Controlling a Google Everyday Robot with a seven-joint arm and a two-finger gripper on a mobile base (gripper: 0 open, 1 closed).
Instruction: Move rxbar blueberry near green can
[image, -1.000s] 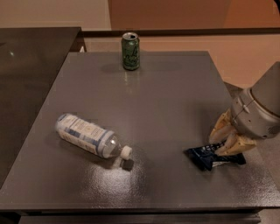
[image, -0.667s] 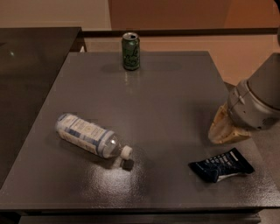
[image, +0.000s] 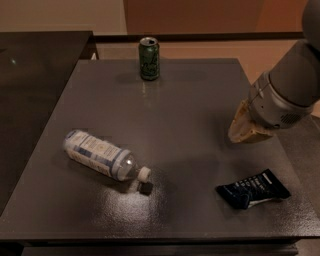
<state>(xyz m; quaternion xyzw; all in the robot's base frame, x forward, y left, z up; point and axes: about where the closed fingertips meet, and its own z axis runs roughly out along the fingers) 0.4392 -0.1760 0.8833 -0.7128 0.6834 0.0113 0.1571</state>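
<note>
So the gripper (image: 242, 132) is on the right side of the table (image: 175, 110), a tan wedge pointing down and a bit left, hanging over the tabletop with nothing in it. It isn't touching the snack bar, and there's a clear strip of bare table between the two. Behind it, the fat grey arm (image: 290, 90) runs up and off the right edge of the shot.

The snack bar (image: 253, 189) is lying flat on the table just below the gripper, toward the near right corner. It has a dark navy wrapper with small white lettering and sits a little skewed, right end angled toward the back, left end looking a bit crumpled.

The green can (image: 149, 59) is way over at the far edge of the table, standing upright with its silver top showing, roughly middle-left along that edge. So the bar and the can are well apart, pretty much opposite edges of the table.

There's also a clear plastic bottle (image: 100, 155) on its side on the near left part of the table. It has a white and blue label, and its white cap points toward the front right. It isn't near the bar or the can.

A dark counter (image: 35, 65) sits off to the left of the table
</note>
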